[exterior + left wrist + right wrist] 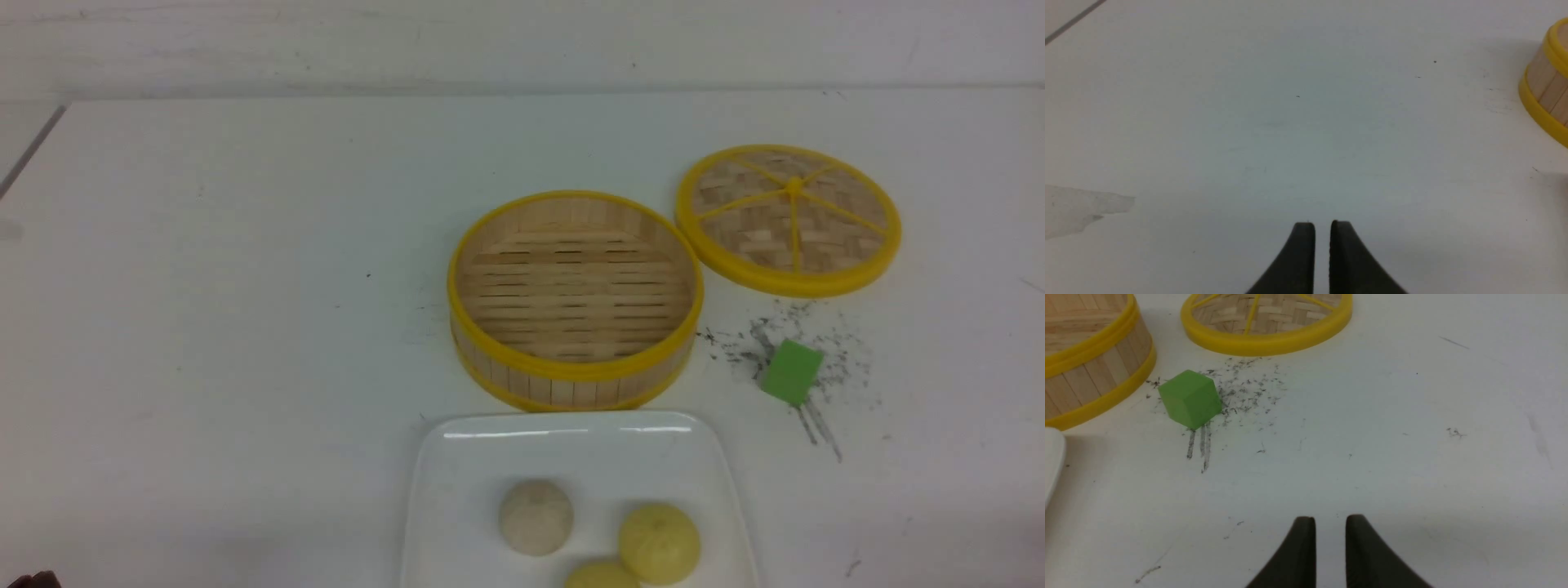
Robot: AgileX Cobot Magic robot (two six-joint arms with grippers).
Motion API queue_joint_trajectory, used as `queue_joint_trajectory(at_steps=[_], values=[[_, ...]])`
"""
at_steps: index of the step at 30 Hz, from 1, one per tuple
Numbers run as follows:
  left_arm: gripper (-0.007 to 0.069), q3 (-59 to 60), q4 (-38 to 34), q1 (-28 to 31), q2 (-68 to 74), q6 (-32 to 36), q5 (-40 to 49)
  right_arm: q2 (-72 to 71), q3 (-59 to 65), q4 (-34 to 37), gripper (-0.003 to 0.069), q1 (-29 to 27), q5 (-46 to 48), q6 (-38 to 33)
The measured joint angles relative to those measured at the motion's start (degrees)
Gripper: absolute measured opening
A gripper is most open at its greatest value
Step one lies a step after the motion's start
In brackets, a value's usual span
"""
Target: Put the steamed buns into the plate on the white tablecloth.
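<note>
All three steamed buns (pixel 600 535) sit on the plate (pixel 457 474); the bamboo steamer (pixel 575 298) is bare. Both claws (left claw (pixel 1322 228), right claw (pixel 1330 524)) are slightly parted, grasping nothing; park them clear.

The left arm's black two-fingered gripper (pixel 1322 223) hangs over bare surface with its curved fingertips standing slightly apart, a thin slit between them and nothing held. The right arm's matching black gripper (pixel 1330 519) sits likewise low and empty, its tips parted a little wider. From the front, only a sliver of the left arm reaches into view.
</note>
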Motion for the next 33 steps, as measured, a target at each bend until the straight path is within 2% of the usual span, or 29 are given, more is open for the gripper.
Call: queue_joint_trajectory(at_steps=[33], values=[[0.0118, 0.0, 1.6, 0.0, 0.0, 0.0, 0.1, 0.0, 0.0, 0.0, 0.0174, 0.0, 0.0, 0.0]])
